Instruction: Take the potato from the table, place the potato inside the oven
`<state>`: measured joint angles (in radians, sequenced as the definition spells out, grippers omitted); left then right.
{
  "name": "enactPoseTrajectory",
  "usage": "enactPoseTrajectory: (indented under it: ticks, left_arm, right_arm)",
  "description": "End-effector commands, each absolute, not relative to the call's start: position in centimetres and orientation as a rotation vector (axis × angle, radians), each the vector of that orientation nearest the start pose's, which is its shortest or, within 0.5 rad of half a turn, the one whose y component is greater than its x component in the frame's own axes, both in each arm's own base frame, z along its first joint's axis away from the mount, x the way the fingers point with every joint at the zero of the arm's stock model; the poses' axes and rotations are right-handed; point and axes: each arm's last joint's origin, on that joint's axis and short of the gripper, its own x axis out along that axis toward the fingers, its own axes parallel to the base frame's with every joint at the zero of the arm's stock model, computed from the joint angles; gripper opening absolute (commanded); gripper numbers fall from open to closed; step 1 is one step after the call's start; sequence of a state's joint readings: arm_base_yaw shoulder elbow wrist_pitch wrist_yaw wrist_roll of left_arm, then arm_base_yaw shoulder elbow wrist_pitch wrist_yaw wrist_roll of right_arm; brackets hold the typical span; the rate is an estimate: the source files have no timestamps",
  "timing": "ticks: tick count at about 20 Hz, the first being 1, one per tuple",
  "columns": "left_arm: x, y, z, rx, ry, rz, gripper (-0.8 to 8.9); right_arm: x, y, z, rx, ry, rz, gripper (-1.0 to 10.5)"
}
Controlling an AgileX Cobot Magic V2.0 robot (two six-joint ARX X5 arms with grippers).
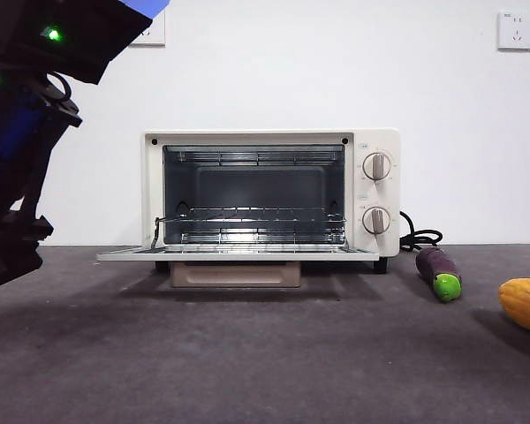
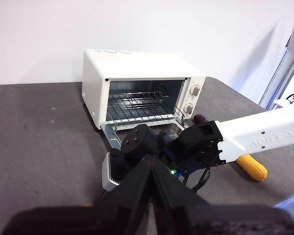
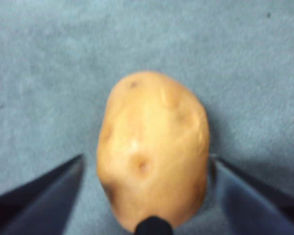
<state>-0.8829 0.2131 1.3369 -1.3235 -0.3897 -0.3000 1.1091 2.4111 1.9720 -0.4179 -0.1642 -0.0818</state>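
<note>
The potato [image 3: 154,147], orange-brown with small dark eyes, lies on the grey table [image 3: 49,58]. My right gripper [image 3: 147,156] is open and lowered around it, one jaw on each side. In the left wrist view the white right arm [image 2: 264,132] reaches down in front of the oven [image 2: 127,61]. There the potato is hidden behind my left gripper [image 2: 151,164], which is shut and holds nothing. The oven [image 1: 377,190] stands at the middle back with its door [image 1: 238,254] folded down and a bare wire rack inside. The front view does not show the potato.
A purple eggplant [image 1: 439,269] with a green end lies right of the oven beside its black cord [image 1: 420,238]. A yellow corn cob [image 1: 526,305] lies at the right edge. A big dark arm [image 1: 22,132] with green lights fills the front view's left edge.
</note>
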Motion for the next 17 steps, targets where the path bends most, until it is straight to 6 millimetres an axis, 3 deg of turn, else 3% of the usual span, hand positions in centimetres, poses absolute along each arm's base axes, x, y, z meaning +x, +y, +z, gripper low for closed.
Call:
enactPoseTrajectory:
  ticks: [1,2,4,6,8,13,17]
  left_arm:
    - [-5.1,8.0,38.7,-0.185,0.229,-0.461,-0.05]
    - [-5.1,8.0,38.7,-0.184,0.229,-0.461,-0.05]
    - [-5.1,8.0,38.7,-0.184,0.229,-0.462,-0.05]
    - [-5.1,8.0,38.7,-0.181,0.228,-0.462,-0.05]
    - [-5.1,8.0,38.7,-0.18,0.228,-0.462,-0.05]
    - [-5.1,8.0,38.7,-0.163,0.223,-0.464,-0.05]
    - [-5.1,8.0,38.7,-0.163,0.224,-0.464,-0.05]
  right_arm:
    - [23.0,47.5,14.5,-0.478,0.805,1.214,1.5]
    - [23.0,47.6,14.5,-0.467,0.802,1.212,0.6]
    - [23.1,47.7,15.1,-0.428,0.809,1.197,0.6]
    - [23.7,47.4,17.1,-0.418,0.868,1.164,0.6]
    - [24.0,47.1,20.4,-0.428,0.909,1.143,0.6]
    - [23.9,45.8,30.0,-0.404,0.806,1.109,0.6]
    - [23.0,43.1,35.5,-0.449,0.733,0.96,0.6]
